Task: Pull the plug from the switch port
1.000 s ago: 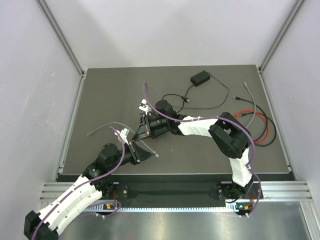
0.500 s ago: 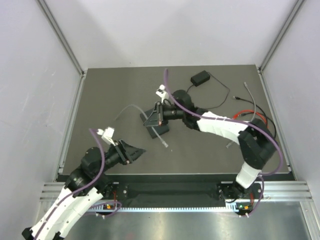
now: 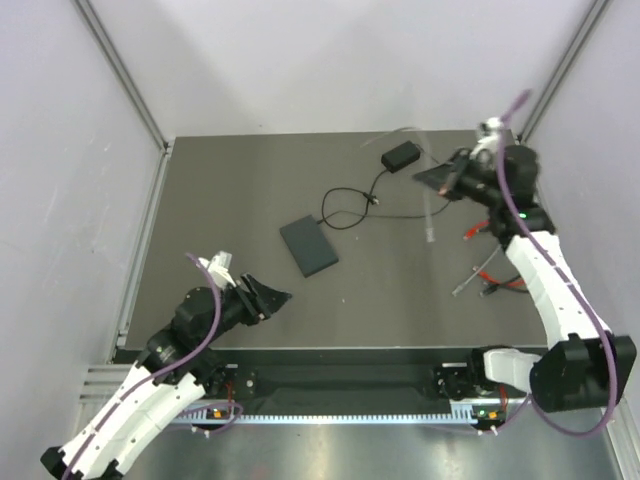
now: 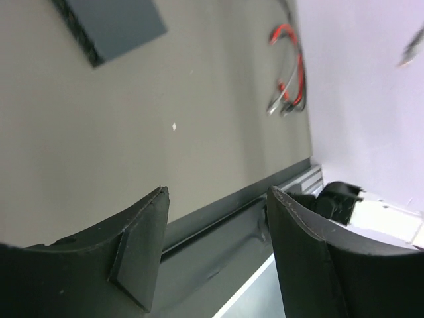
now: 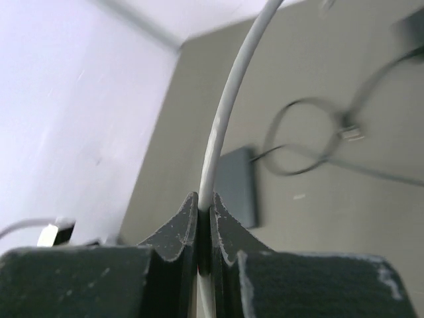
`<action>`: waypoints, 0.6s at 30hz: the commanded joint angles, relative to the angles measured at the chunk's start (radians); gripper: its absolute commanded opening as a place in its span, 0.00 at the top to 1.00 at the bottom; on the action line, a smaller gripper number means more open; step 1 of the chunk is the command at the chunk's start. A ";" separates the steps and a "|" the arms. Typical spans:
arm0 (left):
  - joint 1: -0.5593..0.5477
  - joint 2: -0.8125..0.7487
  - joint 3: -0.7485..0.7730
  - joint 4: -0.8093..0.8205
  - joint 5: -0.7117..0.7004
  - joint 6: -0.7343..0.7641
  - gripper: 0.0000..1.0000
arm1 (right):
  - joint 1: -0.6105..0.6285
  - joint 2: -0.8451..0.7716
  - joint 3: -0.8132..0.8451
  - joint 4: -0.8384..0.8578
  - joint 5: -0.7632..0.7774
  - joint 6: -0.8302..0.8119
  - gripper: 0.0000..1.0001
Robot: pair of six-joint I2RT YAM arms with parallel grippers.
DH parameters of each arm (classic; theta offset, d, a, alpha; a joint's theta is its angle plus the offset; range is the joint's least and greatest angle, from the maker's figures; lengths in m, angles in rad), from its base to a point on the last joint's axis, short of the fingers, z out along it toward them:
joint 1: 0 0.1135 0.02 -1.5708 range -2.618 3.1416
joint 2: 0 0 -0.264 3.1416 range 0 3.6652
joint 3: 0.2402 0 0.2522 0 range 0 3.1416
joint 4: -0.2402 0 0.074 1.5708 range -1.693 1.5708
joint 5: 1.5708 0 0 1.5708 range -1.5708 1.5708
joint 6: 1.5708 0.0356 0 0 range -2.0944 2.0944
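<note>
Top: switch (image 3: 309, 246), a flat matte dark slab, lies mid-table (image 3: 220, 190), well apart from both arms; left gripper (image 3: 280, 297) sits near the front edge, right gripper (image 3: 422, 179) is up by the small black power brick (image 3: 400, 156). Left wrist: jaws spread wide, nothing between them, switch corner at top-left. Right wrist: jaws pinched on a smooth, round, pale-grey cable (image 5: 222, 126); the switch lies flat below, beside a thin black cord loop (image 5: 301, 136).

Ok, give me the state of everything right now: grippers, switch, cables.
left gripper: open, empty.
right gripper: shut on the grey cable.
grey cable: pinched, free of the switch.
switch: flat on the table, black power cord still plugged in.
power brick: lying on the table.
</note>
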 commanded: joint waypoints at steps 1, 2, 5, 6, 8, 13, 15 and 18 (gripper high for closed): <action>-0.002 0.067 -0.022 0.158 0.056 -0.030 0.35 | -0.185 -0.031 0.019 -0.103 -0.077 -0.085 1.00; -0.002 0.097 -0.020 0.166 0.060 -0.026 0.35 | -0.275 -0.026 0.003 -0.092 -0.118 -0.088 1.00; -0.002 0.134 0.001 0.176 0.080 -0.004 0.35 | -0.427 0.027 -0.064 -0.016 -0.189 -0.085 1.00; -0.002 0.156 0.010 0.178 0.083 0.008 0.35 | -0.455 0.046 -0.079 0.001 -0.195 -0.067 1.00; -0.002 0.173 0.019 0.172 0.099 0.014 0.35 | -0.520 0.093 -0.142 0.125 -0.226 -0.020 1.00; -0.002 0.167 0.021 0.155 0.116 0.019 0.35 | -0.626 0.148 -0.242 0.206 -0.209 0.082 1.00; -0.002 0.147 0.010 0.140 0.110 0.019 0.35 | -0.660 0.153 -0.248 0.116 -0.154 0.019 1.00; -0.004 0.134 -0.007 0.135 0.101 0.007 0.35 | -0.667 0.159 -0.209 -0.156 0.042 -0.129 1.00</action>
